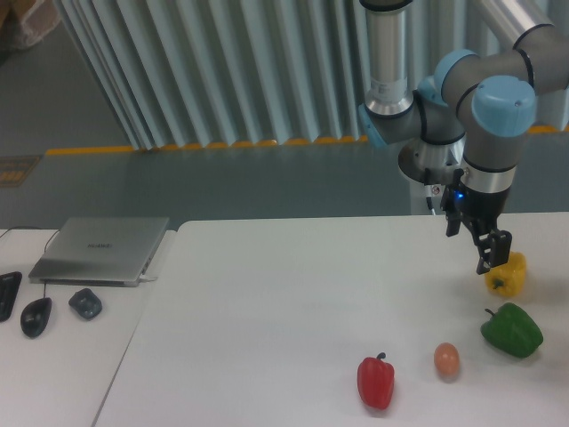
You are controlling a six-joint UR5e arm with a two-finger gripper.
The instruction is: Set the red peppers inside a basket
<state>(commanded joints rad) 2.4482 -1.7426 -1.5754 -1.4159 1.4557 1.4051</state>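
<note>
The reach has not begun; the red pepper lies on its side at the bench's near edge, left of the orange egg-shaped thing; the gripper hangs near the yellow pepper, whether its jaws are spread I cannot tell; next it must travel left and down; no basket shows.

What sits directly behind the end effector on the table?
The yellow pepper lies behind the end effector, whose fingers cover its upper left edge. No basket is visible.

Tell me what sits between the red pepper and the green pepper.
In the camera view, a small orange egg-shaped thing sits on the table between the red pepper and the green pepper, touching neither.
</note>
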